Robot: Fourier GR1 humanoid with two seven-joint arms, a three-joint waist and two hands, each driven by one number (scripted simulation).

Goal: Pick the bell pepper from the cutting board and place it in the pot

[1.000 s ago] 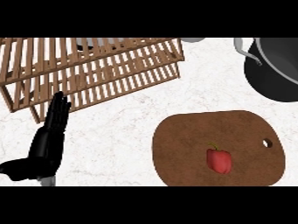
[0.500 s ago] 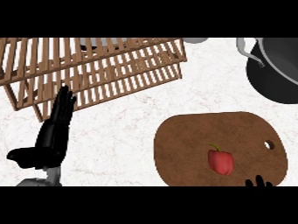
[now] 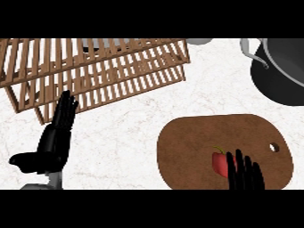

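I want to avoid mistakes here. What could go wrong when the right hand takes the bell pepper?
The right hand already covers part of the bell pepper, so its straight fingers might push it across the cutting board. The pot sits far off, partly out of view, so the carry is long.

Right hand (image 3: 245,173) fingers straight over cutting board (image 3: 200,142), partly covering red bell pepper (image 3: 218,162), pot (image 3: 292,71) top right

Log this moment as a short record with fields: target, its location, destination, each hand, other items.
target: red bell pepper
location: on the brown cutting board, partly hidden by fingers
destination: dark pot, top right, nothing visible inside
right hand: open, fingers straight, over the board beside the pepper
left hand: open, resting at left, fingers up
other: wooden rack, marble counter
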